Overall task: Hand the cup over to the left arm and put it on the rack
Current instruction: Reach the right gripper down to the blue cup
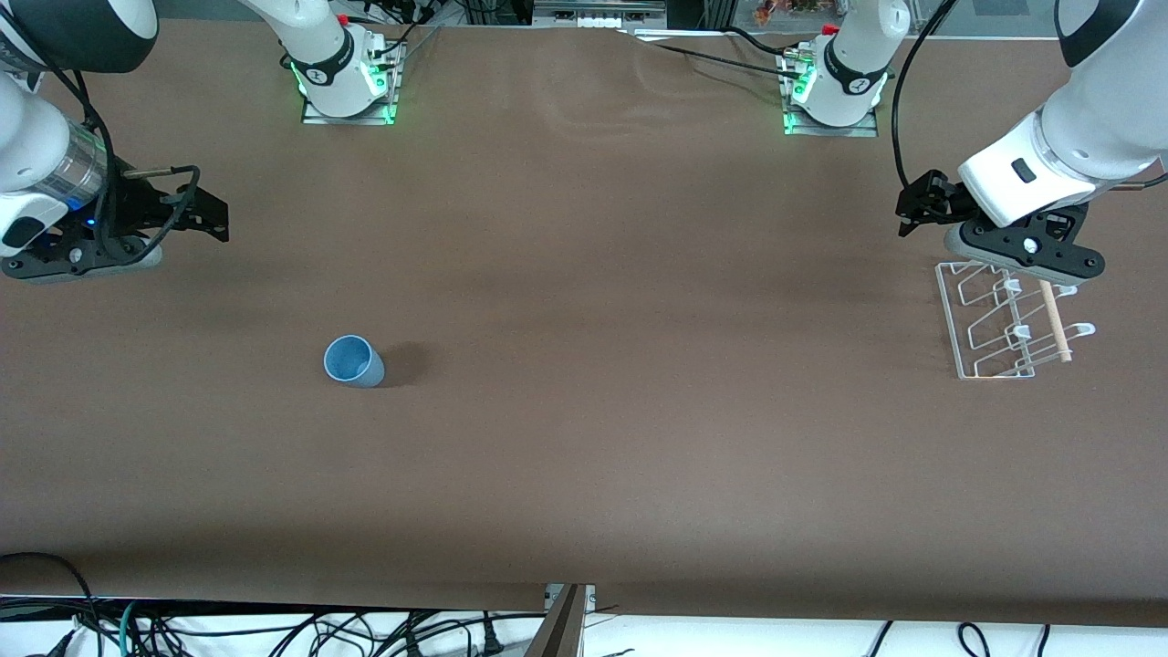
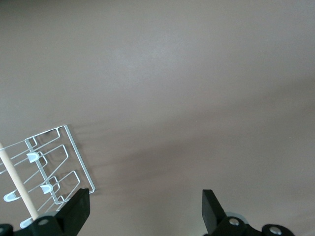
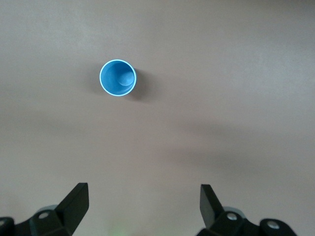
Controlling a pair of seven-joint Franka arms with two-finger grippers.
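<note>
The light-blue cup (image 1: 354, 362) stands upright on the brown table, toward the right arm's end; the right wrist view looks down into the cup (image 3: 118, 78). My right gripper (image 1: 78, 260) hangs open and empty above the table at that end, apart from the cup, its own view showing the cup on the table ahead of the fingers. The white rack (image 1: 1004, 319) with its wooden dowel (image 1: 1054, 319) sits at the left arm's end. My left gripper (image 1: 1027, 255) hovers open and empty over the rack's farther edge. In the left wrist view the rack (image 2: 49, 162) lies beside the left gripper (image 2: 146, 196).
The two arm bases (image 1: 347, 82) (image 1: 835, 91) with green lights stand along the table's farther edge. Cables (image 1: 274, 630) lie below the table's front edge. The brown cloth (image 1: 639, 365) stretches between cup and rack.
</note>
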